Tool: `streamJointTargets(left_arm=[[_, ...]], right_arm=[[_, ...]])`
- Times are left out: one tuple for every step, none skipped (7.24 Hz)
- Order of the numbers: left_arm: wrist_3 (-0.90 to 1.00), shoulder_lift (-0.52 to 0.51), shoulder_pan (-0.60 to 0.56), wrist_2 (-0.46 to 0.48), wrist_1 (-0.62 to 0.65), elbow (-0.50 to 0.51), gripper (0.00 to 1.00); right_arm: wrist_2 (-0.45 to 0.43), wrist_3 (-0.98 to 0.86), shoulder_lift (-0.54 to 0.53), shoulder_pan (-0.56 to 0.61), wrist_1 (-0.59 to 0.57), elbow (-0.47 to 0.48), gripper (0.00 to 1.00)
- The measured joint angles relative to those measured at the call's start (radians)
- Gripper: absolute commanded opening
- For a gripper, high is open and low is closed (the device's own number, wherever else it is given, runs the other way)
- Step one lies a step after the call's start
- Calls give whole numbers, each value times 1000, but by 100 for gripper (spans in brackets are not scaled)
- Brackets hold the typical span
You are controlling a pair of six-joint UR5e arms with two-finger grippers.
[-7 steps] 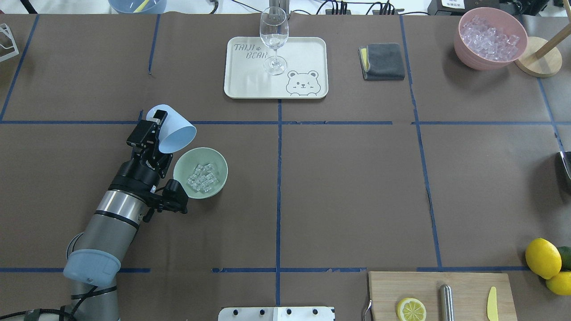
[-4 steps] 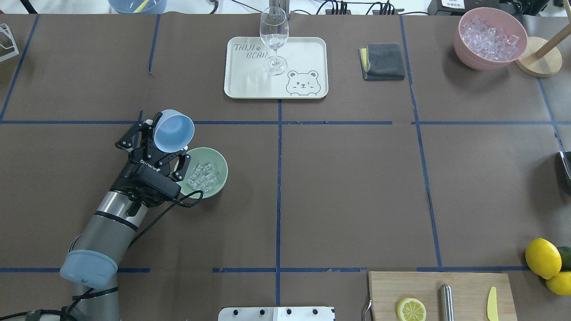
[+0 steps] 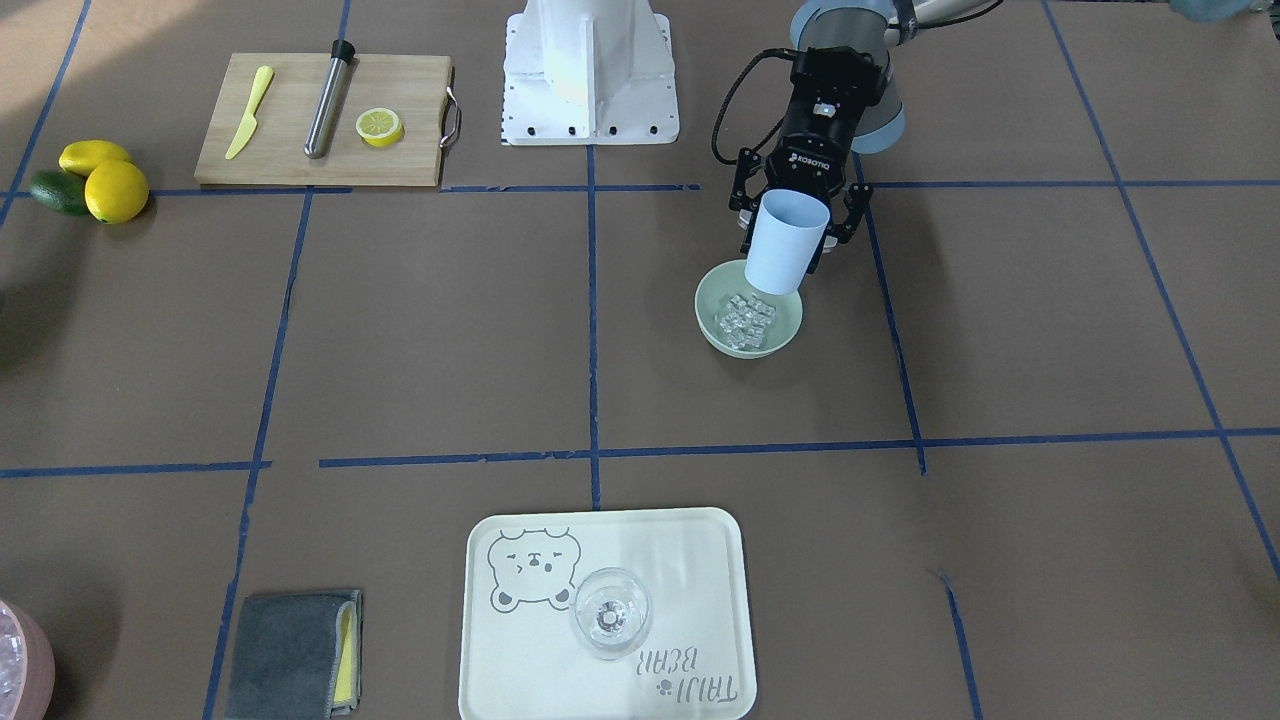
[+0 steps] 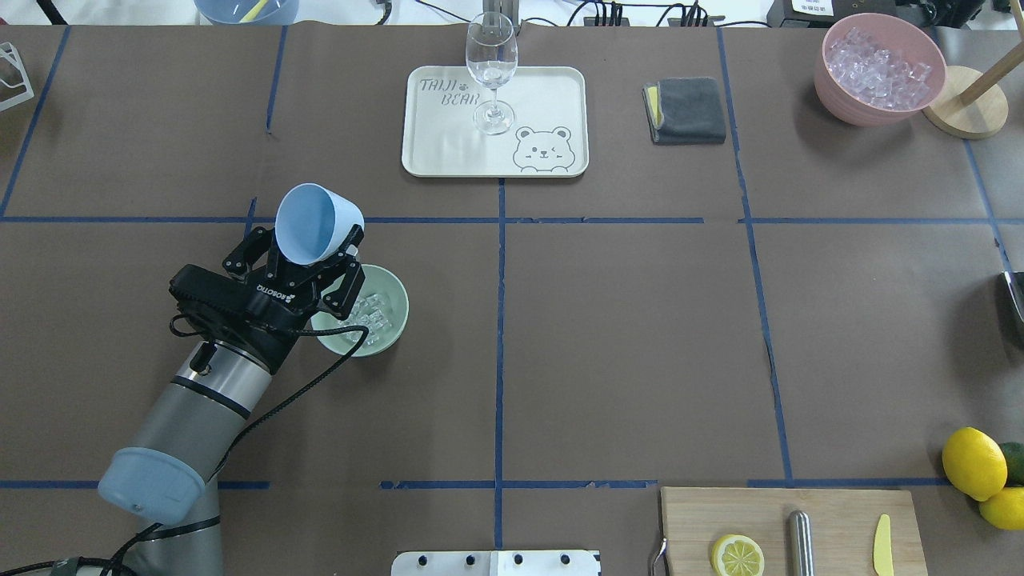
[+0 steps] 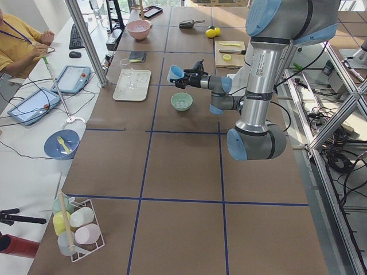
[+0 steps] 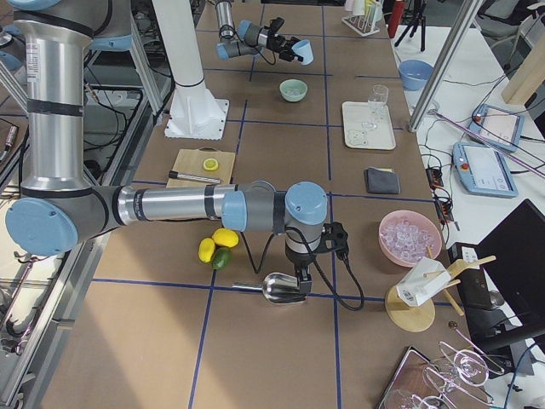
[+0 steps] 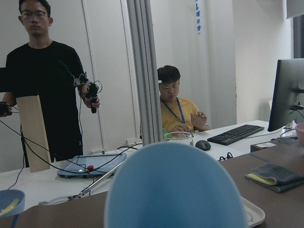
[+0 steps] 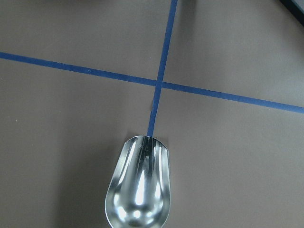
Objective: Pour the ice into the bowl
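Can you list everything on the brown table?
ice: heap, clear, in the bowl
bowl: one, mint green, below the cup
cup: one, light blue, in the left gripper
tray: one, cream, far middle
wine glass: one, clear, on the tray
cloth: one, grey, beside the tray
tub: one, pink, full of cubes, far right
stand: one, wooden, beside the tub
lemons: two, yellow, near right edge
green fruit: one, beside the lemons
board: one, wooden, near edge
lemon slice, metal rod, yellow knife: one each, on the board
scoop: one, silver, below the right gripper
left gripper: black, shut on the cup
right gripper: black, open
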Motion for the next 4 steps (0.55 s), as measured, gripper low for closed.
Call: streamJointTargets(left_arm=[[-28,7,-5,-17,41,-1,0],[-40,25,-12,-49,77,-2,0],[-49,63,-26,-77,105,-3,0],[-83,117,-55,-124,120,-3,0]], right_arm=[[0,0,-1,0,0,4,100],[0,0,-2,0,0,7,100],[0,0,-3,0,0,8,100],[0,0,-3,0,0,9,100]])
